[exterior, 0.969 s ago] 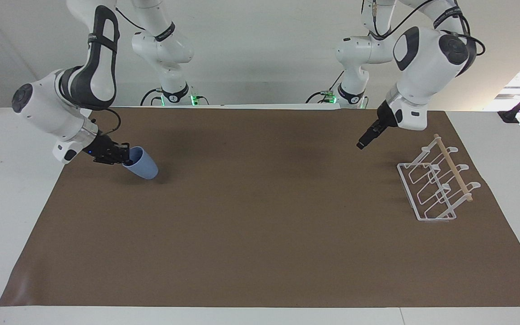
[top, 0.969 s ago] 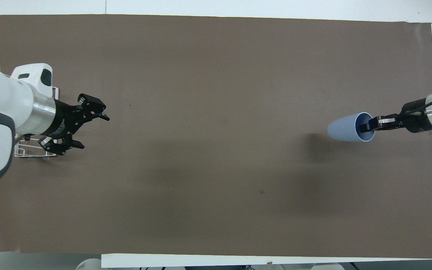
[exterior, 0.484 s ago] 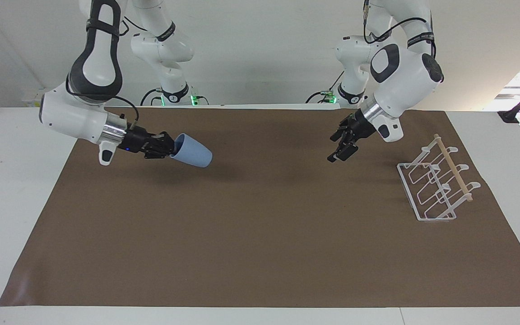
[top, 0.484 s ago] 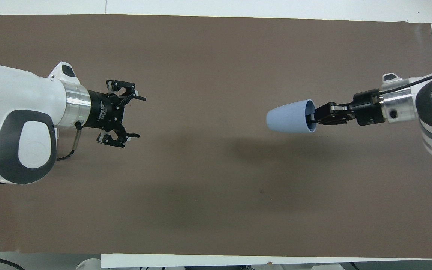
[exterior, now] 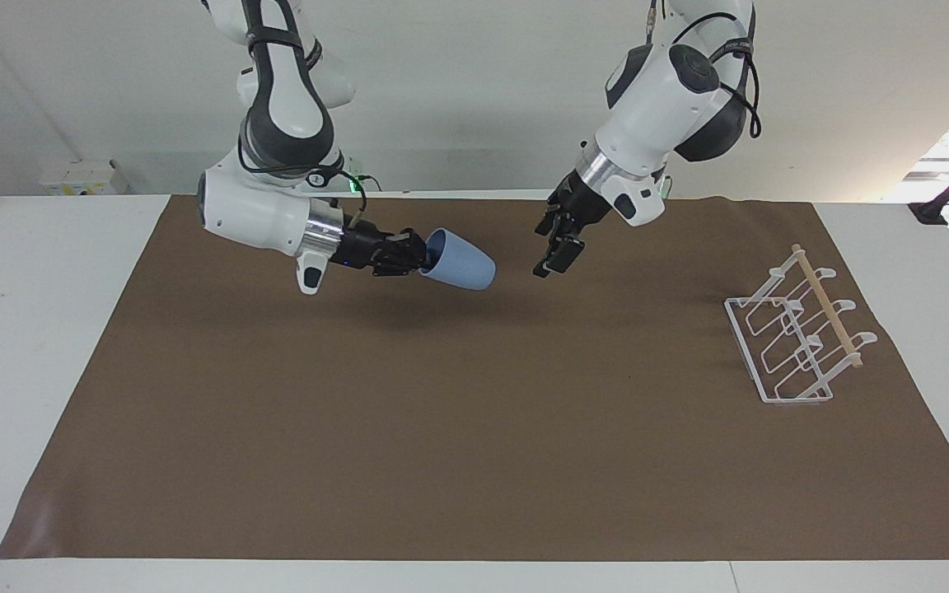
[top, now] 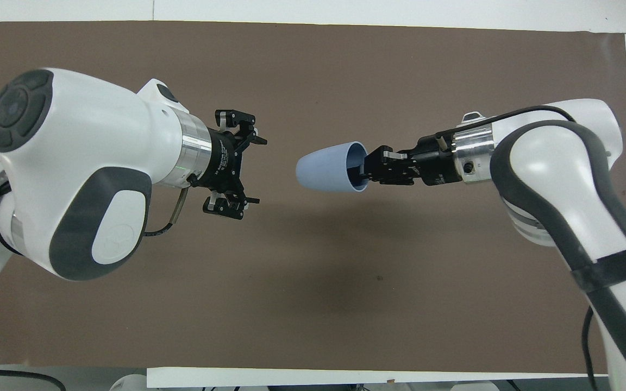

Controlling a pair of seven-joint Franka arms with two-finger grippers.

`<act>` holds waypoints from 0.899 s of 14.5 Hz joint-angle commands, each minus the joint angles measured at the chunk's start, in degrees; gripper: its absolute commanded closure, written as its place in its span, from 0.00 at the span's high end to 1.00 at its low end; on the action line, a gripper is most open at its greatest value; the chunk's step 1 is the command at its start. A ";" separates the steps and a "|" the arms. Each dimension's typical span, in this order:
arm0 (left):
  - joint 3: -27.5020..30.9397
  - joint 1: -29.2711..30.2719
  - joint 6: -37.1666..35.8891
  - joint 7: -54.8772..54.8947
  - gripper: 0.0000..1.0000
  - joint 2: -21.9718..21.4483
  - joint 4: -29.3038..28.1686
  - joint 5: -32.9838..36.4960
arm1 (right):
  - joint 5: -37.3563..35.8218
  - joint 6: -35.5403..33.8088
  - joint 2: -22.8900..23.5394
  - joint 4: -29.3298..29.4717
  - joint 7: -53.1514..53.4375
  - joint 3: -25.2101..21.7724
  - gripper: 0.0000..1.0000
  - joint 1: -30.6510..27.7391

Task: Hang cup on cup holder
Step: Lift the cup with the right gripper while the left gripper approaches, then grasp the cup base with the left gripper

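The right tool (exterior: pixel 418 257) is clamped on the rim of the cup (exterior: pixel 460 259), held sideways over the desk (exterior: pixel 474 428). The left tool (top: pixel 242 163), spread wide, faces its closed base. The light, slick, tapered body is best gripped near the rim. The cup holder (exterior: pixel 800 342) stands at the left arm's end.

The light-blue cup (exterior: pixel 459 261) is tipped sideways in the air. The white wire rack (exterior: pixel 796 338) stands near the table's left-arm end.

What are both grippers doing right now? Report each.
Left gripper: open, empty, over the brown mat.
Right gripper: shut on the rim of the light-blue plastic cup, held in the air.
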 commanded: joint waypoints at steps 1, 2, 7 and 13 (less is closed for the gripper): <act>0.67 -1.18 -4.71 -8.52 1.00 4.92 8.17 1.62 | 1.25 1.18 -0.07 -0.39 1.01 -0.23 0.00 1.51; 0.67 -2.23 -3.92 -9.16 1.00 4.92 7.47 1.53 | 1.25 1.09 -0.07 -0.39 1.19 -0.23 0.00 1.94; 0.49 -5.04 5.91 -10.04 1.00 3.34 -0.78 1.18 | 4.15 1.53 -0.07 -0.30 4.18 0.04 0.00 3.27; 0.32 -4.35 8.13 -9.08 1.00 0.88 -7.47 -1.54 | 4.15 1.79 0.02 -0.22 4.26 0.04 0.00 4.23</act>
